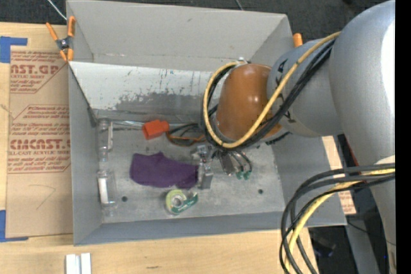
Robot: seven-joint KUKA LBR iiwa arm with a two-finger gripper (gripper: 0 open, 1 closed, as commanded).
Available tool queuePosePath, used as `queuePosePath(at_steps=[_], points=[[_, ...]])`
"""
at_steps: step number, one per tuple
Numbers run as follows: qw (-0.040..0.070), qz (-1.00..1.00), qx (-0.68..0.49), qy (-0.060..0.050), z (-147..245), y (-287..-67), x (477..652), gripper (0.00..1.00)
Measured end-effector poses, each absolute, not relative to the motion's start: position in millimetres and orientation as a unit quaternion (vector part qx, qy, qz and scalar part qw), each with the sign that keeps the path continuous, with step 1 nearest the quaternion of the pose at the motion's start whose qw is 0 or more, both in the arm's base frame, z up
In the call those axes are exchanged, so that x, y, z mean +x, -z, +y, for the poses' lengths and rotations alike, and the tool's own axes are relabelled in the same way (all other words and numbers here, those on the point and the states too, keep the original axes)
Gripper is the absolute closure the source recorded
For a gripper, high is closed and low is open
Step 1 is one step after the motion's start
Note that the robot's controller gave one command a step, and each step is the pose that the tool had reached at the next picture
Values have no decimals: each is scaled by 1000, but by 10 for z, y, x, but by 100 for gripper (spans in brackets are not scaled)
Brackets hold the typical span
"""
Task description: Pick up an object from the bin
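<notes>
Ok so from my remote seat: the gripper (207, 170) is down low in the grey metal bin (167, 83), its shiny metal tip right at the right-hand end of the purple cloth (160, 171). That cloth is a soft, floppy, crumpled rag lying flat on the floor. Honestly I can't tell whether the pincer is apart or together, or whether it's got any of the fabric, since the wrist crowds that spot.

Everything else, going off the cloth:
- just below its right end, a small roll of tape (178, 201), yellowish-green and ring shaped, lying flat
- above its left half, near the scuffed back wall, a little boxy orange block (155, 129)
- off to its left, well apart, two clear plastic pieces (104, 188), glassy and see-through
- to its right, past the gripper, a tiny green bit (244, 174), too small to make out

The glossy rounded brown-orange wrist cover (244, 102) sits above and right of the cloth, looped by yellow and black cables (209, 99)
</notes>
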State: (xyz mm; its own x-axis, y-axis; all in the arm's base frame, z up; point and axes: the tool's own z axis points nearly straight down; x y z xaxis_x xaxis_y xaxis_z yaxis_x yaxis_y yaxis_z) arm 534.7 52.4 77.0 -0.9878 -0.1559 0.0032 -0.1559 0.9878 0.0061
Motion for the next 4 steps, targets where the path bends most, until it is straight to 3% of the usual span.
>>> queuePosePath(at_steps=[1, 2, 3, 4], points=[[2, -997, 78, 3, 524, -770, 5347, 100], [3, -996, 94, 3, 576, -1873, 5261, 100], [2, -993, 119, 3, 444, -1350, 5399, 0], [1, -993, 119, 3, 446, -1353, 5403, 0]])
